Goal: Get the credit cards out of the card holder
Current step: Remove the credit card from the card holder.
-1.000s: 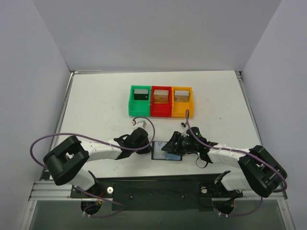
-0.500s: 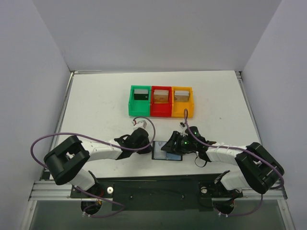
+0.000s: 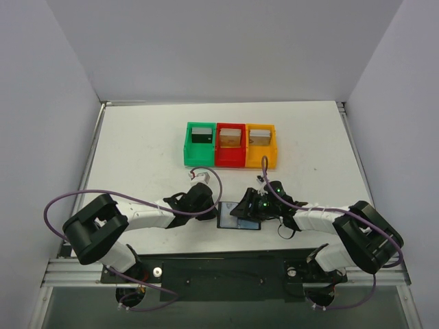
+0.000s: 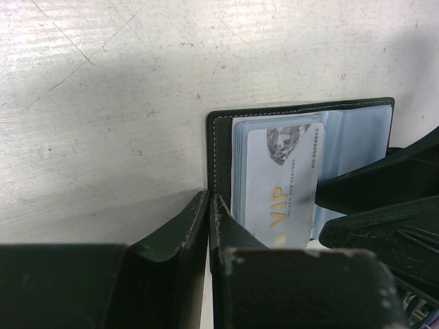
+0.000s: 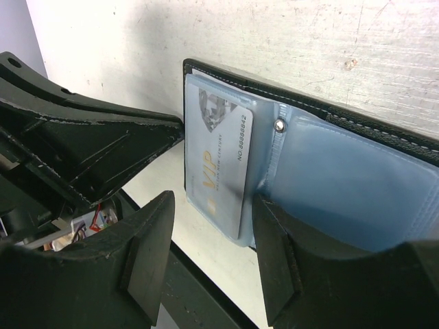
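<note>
Bins (image 3: 231, 162) beyond card holder (image 3: 230, 221), right tool (image 5: 212, 205) over it

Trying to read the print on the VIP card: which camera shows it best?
Left wrist: the VIP card faces the lens, its lettering and number sharp. Right wrist shows the card slanted, with fainter lettering. Top external shows only the open card holder, the card too small to tell.

The right hand (image 3: 244, 208) has crept slightly toward the left of the frame over the open card holder (image 3: 230, 221). Its arm's elbow, at lower right, has drawn in leftward and upward with it.
</note>
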You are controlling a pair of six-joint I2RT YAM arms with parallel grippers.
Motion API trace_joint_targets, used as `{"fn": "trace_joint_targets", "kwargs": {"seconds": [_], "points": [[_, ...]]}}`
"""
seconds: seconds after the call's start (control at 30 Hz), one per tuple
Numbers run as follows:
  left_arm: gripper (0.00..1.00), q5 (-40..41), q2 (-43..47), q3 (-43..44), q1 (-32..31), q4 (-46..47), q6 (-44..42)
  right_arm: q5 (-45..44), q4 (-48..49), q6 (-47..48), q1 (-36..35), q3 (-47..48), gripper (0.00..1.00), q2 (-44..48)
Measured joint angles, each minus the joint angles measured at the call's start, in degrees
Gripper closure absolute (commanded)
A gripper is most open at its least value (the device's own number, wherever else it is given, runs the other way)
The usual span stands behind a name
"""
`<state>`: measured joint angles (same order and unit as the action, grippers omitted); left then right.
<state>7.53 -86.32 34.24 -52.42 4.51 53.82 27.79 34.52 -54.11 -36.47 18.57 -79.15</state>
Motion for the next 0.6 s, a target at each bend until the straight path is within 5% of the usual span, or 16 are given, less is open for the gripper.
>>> {"fn": "trace_joint_targets", "kwargs": {"seconds": [0.6], "points": [[0.84,0.02,0.00,0.00,-0.04,0.02,0.04,-0.15,-0.02,0.13,-0.44,0.79,0.56,0.74]]}}
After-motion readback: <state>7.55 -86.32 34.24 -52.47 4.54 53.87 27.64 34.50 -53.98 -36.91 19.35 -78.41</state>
